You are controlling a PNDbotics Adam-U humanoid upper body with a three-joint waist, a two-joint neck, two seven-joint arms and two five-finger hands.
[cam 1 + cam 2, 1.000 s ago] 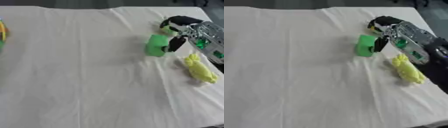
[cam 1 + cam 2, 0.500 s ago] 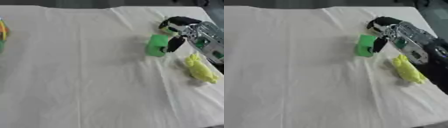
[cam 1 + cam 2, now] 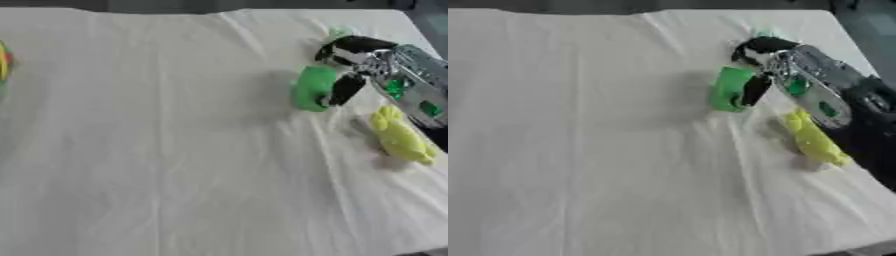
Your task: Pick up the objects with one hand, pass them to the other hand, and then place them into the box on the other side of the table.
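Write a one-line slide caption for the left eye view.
Robot's right hand reaches for a green block beside a yellow toy on a white tablecloth.

A white cloth (image 3: pixel 175 150) covers the worktop. In the upper right of the frame, the right hand (image 3: pixel 354 62) comes in from the right edge. Its dark fingers (image 3: pixel 343 90) are spread open at a green block (image 3: pixel 313 89). Just below, near the right edge, lies a yellow toy (image 3: pixel 401 137). At the far left edge shows a bit of something yellow and red (image 3: pixel 4 61).
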